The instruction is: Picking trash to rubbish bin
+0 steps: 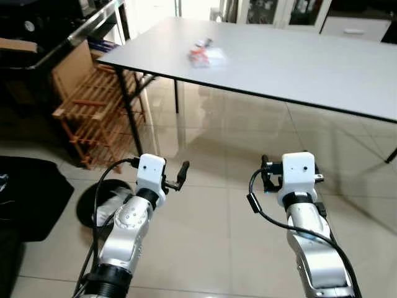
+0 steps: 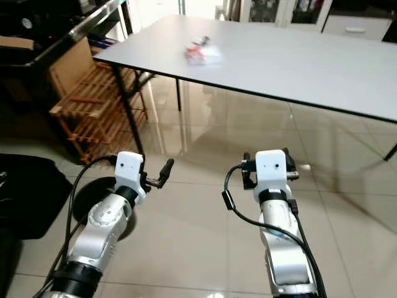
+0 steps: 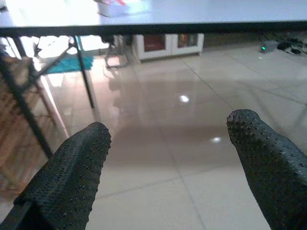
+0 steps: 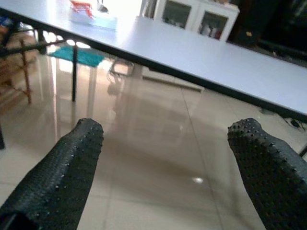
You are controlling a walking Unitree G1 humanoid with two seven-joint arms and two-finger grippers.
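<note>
I see the floor [image 1: 205, 186] first, pale glossy tile across most of the view, then the grey tabletop [image 1: 298, 62] ahead, with a wooden rack [image 1: 99, 112] to its left and the dark round bin [image 1: 102, 198] on the tile by my left arm. The bin is already in view, so I will not have to look for it once I hold the trash.

The trash [image 1: 206, 54] lies on the tabletop near its far left end, a small crumpled heap of white and red wrapper; I cannot tell whether it is 1 piece or several. From the right wrist it sits at the far corner of the tabletop [image 4: 88, 12].

Both grippers hang over the floor at about tabletop height, in front of me and well short of the table edge. The left gripper [image 3: 172, 158] has its 2 fingers [image 3: 72, 177] spread wide with nothing between them. The right gripper [image 4: 165, 163] is likewise wide open and empty.

The step, as I judge it, is the approach. I would walk closer and a little left, square up to the edge, then raise the left gripper above tabletop height before reaching, so the fingers come down on the trash from above and not into the table edge.
</note>
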